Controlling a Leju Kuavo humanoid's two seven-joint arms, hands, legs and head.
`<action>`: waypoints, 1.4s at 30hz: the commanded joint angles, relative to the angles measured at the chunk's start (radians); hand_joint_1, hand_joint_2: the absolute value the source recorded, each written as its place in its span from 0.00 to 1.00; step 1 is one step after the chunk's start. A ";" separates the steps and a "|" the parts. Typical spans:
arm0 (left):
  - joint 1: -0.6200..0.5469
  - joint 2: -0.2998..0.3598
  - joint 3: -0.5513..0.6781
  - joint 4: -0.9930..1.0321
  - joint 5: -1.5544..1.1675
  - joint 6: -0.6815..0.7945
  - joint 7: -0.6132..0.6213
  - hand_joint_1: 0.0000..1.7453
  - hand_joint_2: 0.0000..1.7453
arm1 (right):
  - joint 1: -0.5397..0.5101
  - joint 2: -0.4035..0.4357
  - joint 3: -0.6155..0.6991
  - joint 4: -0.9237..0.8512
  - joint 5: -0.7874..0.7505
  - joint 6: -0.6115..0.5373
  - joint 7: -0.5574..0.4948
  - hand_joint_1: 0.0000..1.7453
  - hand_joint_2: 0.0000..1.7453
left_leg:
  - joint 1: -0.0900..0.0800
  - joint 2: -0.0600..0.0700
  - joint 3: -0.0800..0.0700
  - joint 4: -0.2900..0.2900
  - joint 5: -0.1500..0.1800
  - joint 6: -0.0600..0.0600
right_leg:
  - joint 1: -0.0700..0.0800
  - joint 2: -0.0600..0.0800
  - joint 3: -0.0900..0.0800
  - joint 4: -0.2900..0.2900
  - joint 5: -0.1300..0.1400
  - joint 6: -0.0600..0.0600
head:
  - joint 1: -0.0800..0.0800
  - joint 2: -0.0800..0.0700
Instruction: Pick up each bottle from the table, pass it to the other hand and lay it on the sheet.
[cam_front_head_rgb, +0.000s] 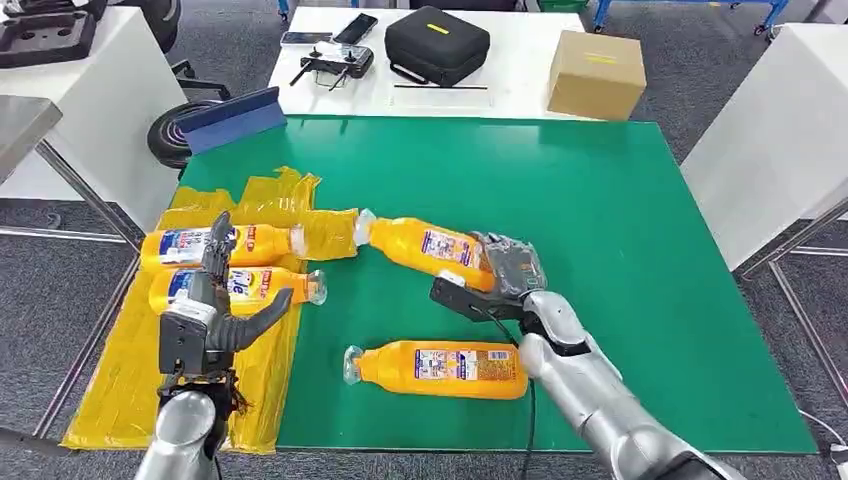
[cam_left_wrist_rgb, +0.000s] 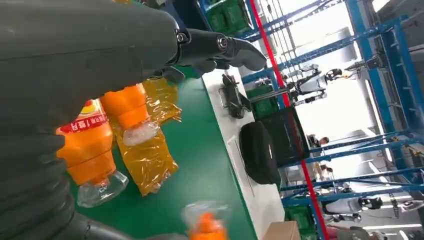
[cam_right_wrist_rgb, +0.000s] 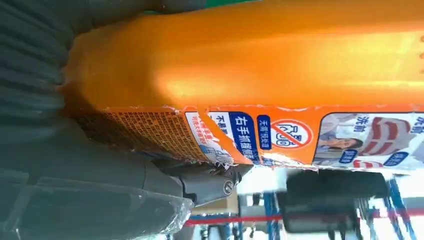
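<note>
At frame center, the right hand (cam_front_head_rgb: 503, 272) fingers grip a bottle (cam_front_head_rgb: 425, 245); the left hand (cam_front_head_rgb: 215, 315) fingers spread empty.

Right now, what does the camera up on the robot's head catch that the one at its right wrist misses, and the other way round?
Only the head view takes in the green table, the yellow sheet bearing two bottles, a third bottle lying near the table's front edge, and the left hand. Only the right wrist view gives the torn label close up. Both share the orange bottle that the right hand grips.
</note>
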 joint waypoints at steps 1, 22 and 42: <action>-0.077 0.020 -0.091 0.039 -0.030 -0.024 0.039 0.00 1.00 | 0.031 0.112 -0.191 -0.122 -0.190 -0.138 -0.112 1.00 1.00 | 0.001 0.000 0.002 0.001 -0.002 -0.005 | 0.001 0.000 0.002 0.001 -0.002 -0.003 | 0.000 0.000; -0.270 0.027 -0.283 0.206 0.354 -0.366 0.172 0.00 1.00 | -0.025 0.234 -0.072 0.041 -0.565 0.075 -0.360 1.00 1.00 | 0.002 0.002 0.003 0.001 -0.002 -0.005 | 0.002 0.001 0.004 0.000 -0.002 -0.004 | 0.000 0.000; -0.323 0.004 -0.320 0.308 0.381 -0.346 0.157 0.00 1.00 | -0.069 0.291 0.066 0.198 -0.428 -0.060 -0.465 1.00 1.00 | 0.002 0.001 0.003 0.001 -0.002 -0.005 | 0.002 0.001 0.004 0.000 -0.002 -0.003 | 0.000 0.000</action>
